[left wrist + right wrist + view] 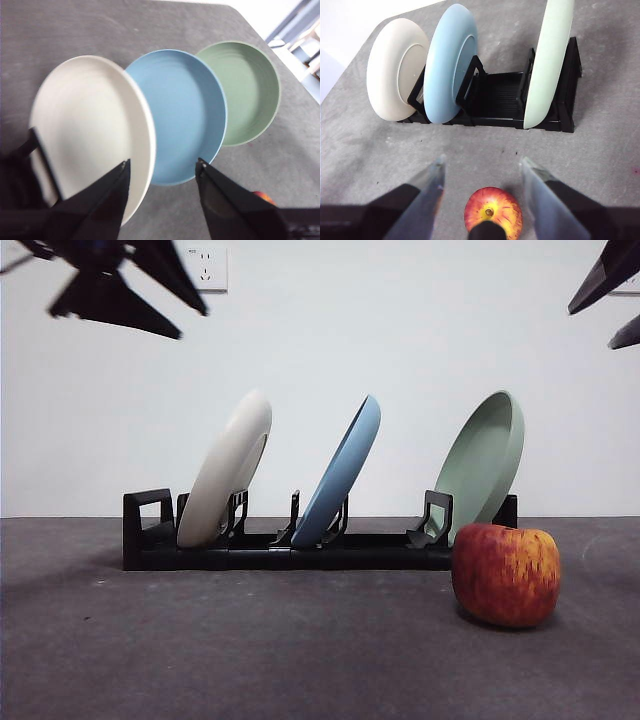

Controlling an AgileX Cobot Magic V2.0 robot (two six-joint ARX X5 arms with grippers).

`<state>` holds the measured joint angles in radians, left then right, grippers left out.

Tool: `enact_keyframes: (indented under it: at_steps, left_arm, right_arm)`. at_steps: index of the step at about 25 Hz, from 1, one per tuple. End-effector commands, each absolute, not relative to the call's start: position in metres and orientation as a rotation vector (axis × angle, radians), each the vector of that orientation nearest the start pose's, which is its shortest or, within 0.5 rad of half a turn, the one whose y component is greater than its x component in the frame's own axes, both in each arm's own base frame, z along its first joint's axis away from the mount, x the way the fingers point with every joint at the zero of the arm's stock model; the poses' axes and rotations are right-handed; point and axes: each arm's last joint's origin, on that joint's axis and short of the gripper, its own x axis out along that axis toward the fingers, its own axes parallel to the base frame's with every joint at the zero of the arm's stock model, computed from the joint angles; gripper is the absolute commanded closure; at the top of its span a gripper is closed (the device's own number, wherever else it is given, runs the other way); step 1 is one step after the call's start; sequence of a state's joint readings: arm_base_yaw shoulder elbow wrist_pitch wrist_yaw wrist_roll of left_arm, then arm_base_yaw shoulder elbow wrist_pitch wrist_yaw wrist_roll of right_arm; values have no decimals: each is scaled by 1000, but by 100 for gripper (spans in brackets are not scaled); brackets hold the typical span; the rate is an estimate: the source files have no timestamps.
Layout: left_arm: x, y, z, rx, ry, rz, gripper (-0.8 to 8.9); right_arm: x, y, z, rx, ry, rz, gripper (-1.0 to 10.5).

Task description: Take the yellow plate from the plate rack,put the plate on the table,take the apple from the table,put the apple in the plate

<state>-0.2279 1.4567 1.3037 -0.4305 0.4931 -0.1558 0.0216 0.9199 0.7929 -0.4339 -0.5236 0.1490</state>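
Note:
The cream yellow plate leans in the left slot of the black plate rack. It also shows in the left wrist view and the right wrist view. My left gripper is open and hovers above the plates, over the yellow plate's rim. In the front view it is the dark tip at the top left. The red apple sits on the grey table in front of the rack's right end. My right gripper is open above the apple.
A blue plate stands in the rack's middle slot and a sage-green plate in its right slot. A white wall with a socket lies behind. The right arm's tip shows at the top right.

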Motion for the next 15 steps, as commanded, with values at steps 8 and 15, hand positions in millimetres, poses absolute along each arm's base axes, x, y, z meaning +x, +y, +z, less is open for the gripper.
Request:
enact_keyframes:
  at_steps: [8, 15]
  left_arm:
    - [361, -143, 290, -126, 776, -601, 593]
    - [368, -149, 280, -118, 783, -594, 805]
  right_arm:
    - [190, 19, 294, 273, 583, 490, 689]
    - [190, 18, 294, 271, 583, 487, 690]
